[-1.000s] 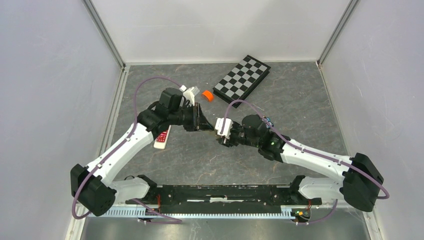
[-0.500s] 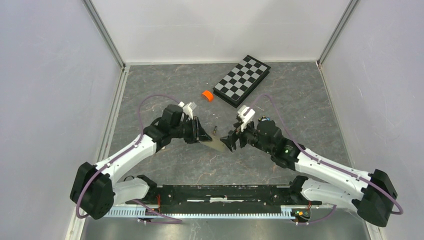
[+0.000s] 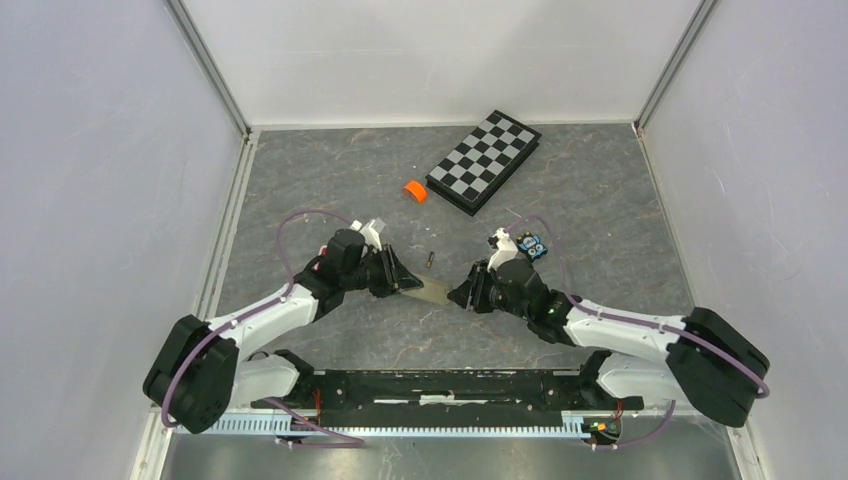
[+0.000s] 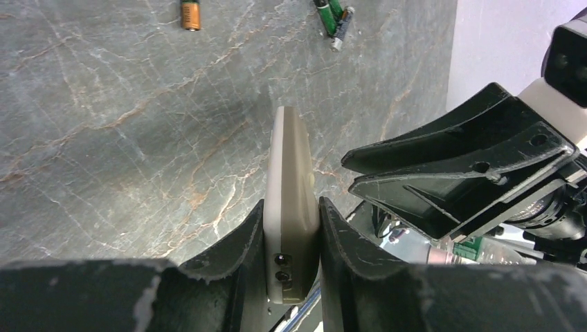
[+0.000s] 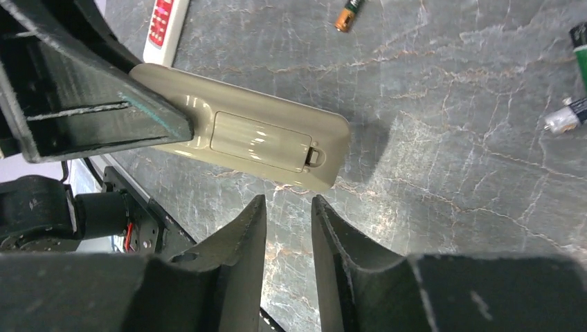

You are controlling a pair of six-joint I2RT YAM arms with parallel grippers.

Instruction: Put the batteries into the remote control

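My left gripper (image 3: 404,278) (image 4: 291,205) is shut on one end of a beige remote control (image 3: 431,290) (image 4: 291,166) and holds it on its edge, low over the table. In the right wrist view the remote (image 5: 242,135) shows its back with the battery cover (image 5: 262,142) closed. My right gripper (image 3: 463,296) (image 5: 287,207) is empty, its jaws a narrow gap apart, just off the remote's free end. Batteries lie loose on the table: a coppery one (image 4: 190,14) (image 5: 348,15) (image 3: 428,260), green ones (image 4: 333,17) and a silver-tipped one (image 5: 566,115).
A white remote with red buttons (image 5: 163,24) lies under my left arm. An orange roll (image 3: 414,190) and a folded chessboard (image 3: 483,160) sit at the back. A blue-and-black gadget (image 3: 535,245) lies by my right arm. Walls enclose the table.
My left gripper has carried the beige remote down and toward the near middle of the table. My right gripper has turned, dropped lower and come to the remote's free end.
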